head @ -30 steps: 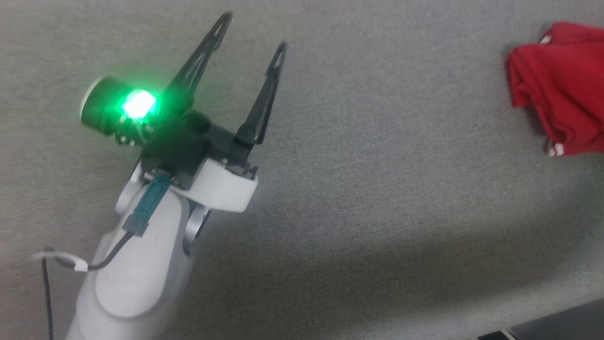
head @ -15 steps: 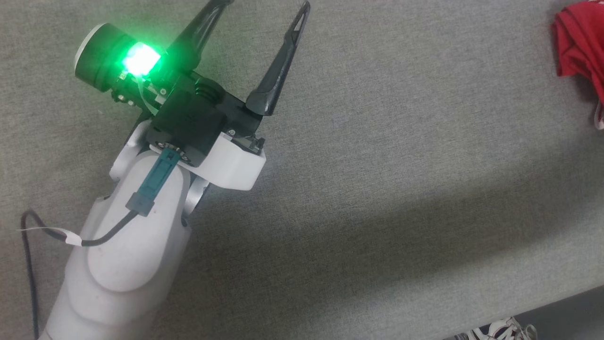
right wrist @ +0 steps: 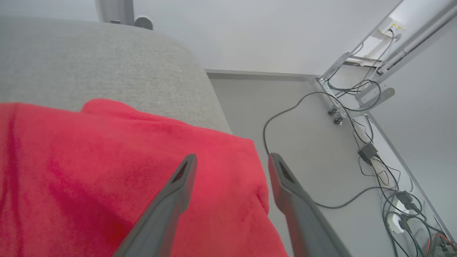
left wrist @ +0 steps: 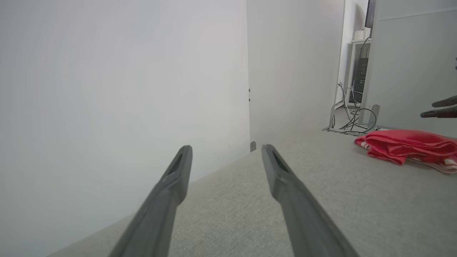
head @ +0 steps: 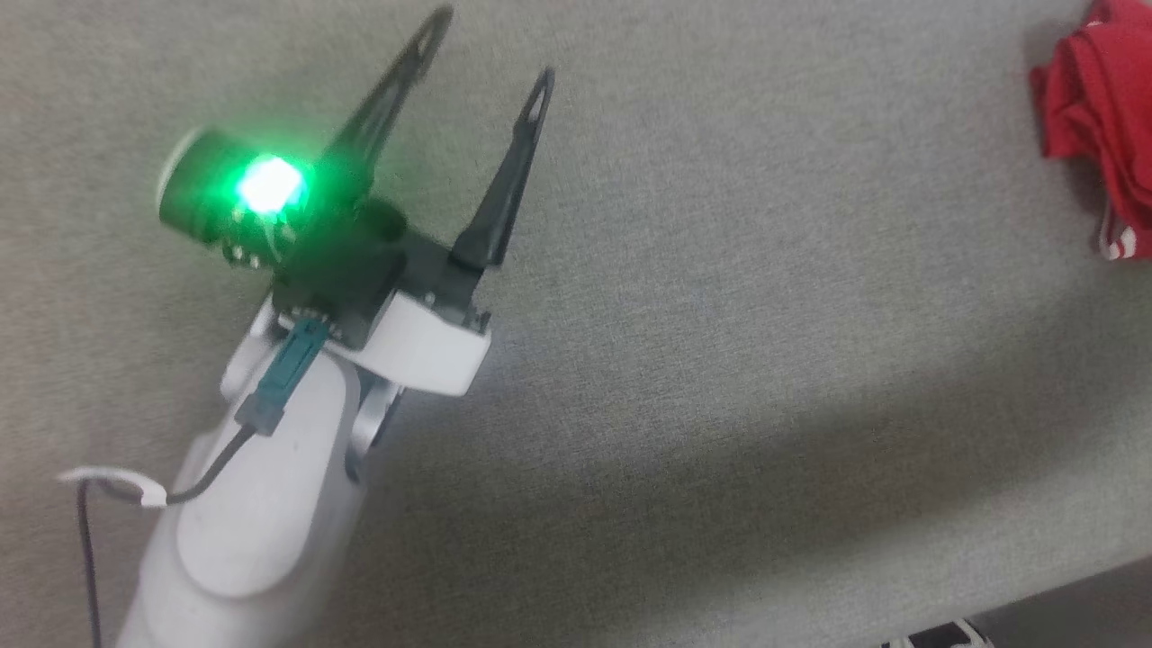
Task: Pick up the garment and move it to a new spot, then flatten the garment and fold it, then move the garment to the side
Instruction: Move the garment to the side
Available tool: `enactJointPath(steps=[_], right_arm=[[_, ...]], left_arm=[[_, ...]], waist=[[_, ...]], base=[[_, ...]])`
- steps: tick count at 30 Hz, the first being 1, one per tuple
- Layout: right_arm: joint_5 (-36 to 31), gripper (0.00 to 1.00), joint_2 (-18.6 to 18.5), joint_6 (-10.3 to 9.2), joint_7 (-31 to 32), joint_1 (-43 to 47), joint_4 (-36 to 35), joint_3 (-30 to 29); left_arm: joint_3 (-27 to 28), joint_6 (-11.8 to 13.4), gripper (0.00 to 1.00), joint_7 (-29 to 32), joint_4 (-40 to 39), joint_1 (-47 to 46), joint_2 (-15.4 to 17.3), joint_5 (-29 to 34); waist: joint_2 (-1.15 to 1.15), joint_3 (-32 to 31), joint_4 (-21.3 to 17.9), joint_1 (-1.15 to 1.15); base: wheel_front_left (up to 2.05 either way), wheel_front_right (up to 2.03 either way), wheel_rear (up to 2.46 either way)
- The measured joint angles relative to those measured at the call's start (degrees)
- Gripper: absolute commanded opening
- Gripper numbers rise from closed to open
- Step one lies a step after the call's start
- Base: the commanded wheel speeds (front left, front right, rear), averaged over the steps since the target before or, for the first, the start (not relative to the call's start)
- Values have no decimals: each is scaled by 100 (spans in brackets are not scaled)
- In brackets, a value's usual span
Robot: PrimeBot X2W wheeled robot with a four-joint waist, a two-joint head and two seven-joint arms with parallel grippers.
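My right claw has opened: garment (head: 1093,135) still bunched on the surface (head: 765,315), left claw (head: 492,45) still open, right claw (right wrist: 232,157) spread empty above it.

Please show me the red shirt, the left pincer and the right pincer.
red shirt (left wrist: 407,148), left wrist view, middle of the bundle.
left pincer (head: 490,51), head view, midway between its fingertips.
right pincer (right wrist: 231,158), right wrist view, midway between its fingertips.

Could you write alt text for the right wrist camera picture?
The right tool, two long dark fingers spread open, hangs over a bright red jersey shirt at the edge of a grey fabric-covered table. Black cables trail across the pale floor.
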Motion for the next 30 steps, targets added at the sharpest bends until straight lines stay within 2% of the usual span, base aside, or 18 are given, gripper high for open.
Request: enactJointPath(steps=[8,13,23,30], right_arm=[[33,100,178,0,-104,552,-740,352],[-162,100,255,0,-123,1074,-1489,-149],[-1043,100,1161,0,-129,2621,-2655,-1085],[-1232,100,1858,0,-129,3507,-3339,-1463]], left_arm=[[479,105,100,0,13,1031,-193,-221],[847,98,100,1,88,1692,-328,-343],[1491,-12,100,1,380,2620,-650,-492],[1793,-108,100,0,410,3252,-782,-592]], waist=[[0,-677,205,0],[0,-1116,427,0],[0,-1964,951,0],[0,-2528,1282,0]], base=[[0,0,0],[0,0,0],[0,0,0],[0,0,0]])
